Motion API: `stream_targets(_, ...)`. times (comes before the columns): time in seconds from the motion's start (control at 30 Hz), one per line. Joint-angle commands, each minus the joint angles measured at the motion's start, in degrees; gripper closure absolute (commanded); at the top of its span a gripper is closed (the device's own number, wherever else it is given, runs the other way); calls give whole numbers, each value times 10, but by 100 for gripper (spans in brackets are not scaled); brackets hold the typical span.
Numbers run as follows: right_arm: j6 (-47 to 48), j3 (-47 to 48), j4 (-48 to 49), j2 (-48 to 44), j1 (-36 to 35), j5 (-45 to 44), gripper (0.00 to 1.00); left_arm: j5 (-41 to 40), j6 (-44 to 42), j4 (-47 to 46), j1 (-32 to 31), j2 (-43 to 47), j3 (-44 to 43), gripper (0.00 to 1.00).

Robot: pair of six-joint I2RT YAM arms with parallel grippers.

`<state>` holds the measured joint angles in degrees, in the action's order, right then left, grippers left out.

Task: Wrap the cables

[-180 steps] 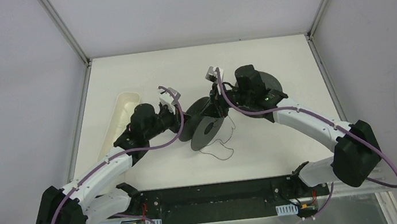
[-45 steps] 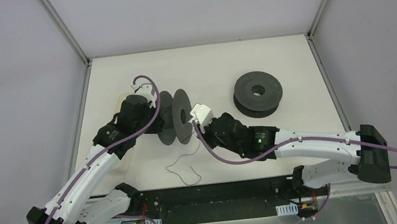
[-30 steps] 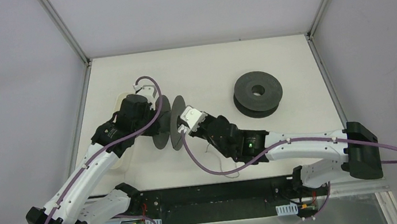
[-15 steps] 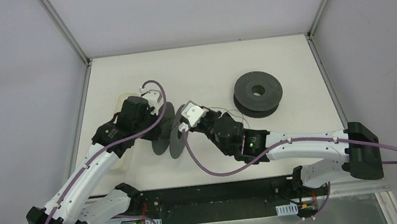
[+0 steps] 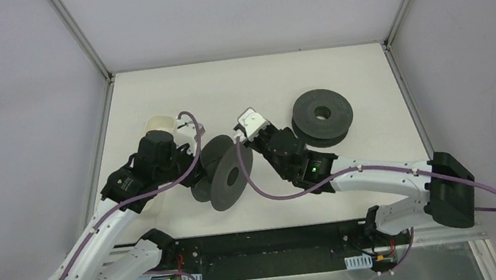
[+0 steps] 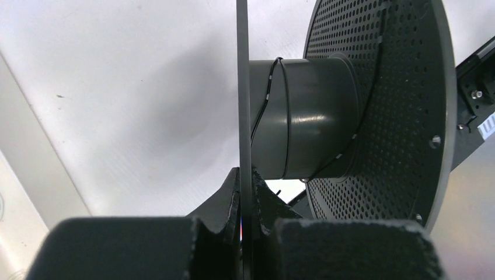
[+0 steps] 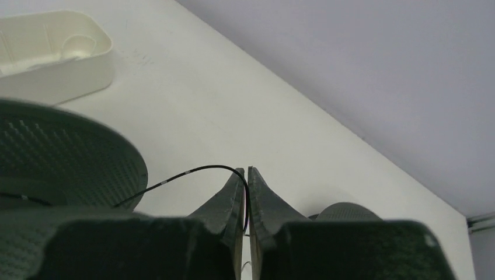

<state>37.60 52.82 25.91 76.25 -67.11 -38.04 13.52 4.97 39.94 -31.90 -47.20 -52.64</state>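
White tabletop, grey walls behind, arm bases at the near edge. Nearest the bases: dark grey perforated plastic spool, held on edge and tilted, one flange face towards the camera. Left gripper has its fingers closed tight on the rim of one flange, which runs edge-on between the pads. Spool hub carries only a turn or two of thin black cable; the rest of the hub is bare. Just beyond the spool, right gripper has its tips nearly together, pinching the cable. From that pinch the strand arcs in the air back to the spool. Can't tell where the loose tail goes below the fingers. Further out on the right: black round full reel lying flat, well apart from the held spool. Far left: cream plastic tray, mostly hidden behind the left wrist in the top view.
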Motion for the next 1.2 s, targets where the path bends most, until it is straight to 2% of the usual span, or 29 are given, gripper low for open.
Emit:
stream_targets(0.0, -107, -64, -7, -45, 18, 25, 92, 22, 41, -11, 4, 20, -45, 100)
stream_targets(0.23, -240, -192, -14, -130, 36, 89, 83, 48, 93, -7, 7, 20, -106, 100)
stream_targets(0.37, -309, -252, 3, -149, 38, 91, 78, 67, 119, -16, 7, 3, -114, 100)
stream_targets(0.5, -366, -312, 37, -149, 38, 103, 69, 48, 132, -20, 7, 1, -111, 100)
stream_targets(0.7, -372, -339, 52, -161, 38, 73, 61, 28, 147, -29, 7, 5, -113, 100)
stream_targets(0.83, -361, -345, 79, -171, 42, 70, 51, 19, 150, -32, 7, 6, -116, 100)
stream_targets(1.03, -392, -342, 135, -134, 57, 110, 46, 9, 159, -39, 7, 5, -125, 100)
stream_targets(1.17, -418, -352, 210, -81, 58, 173, 43, 4, 175, -53, 7, 11, -132, 100)
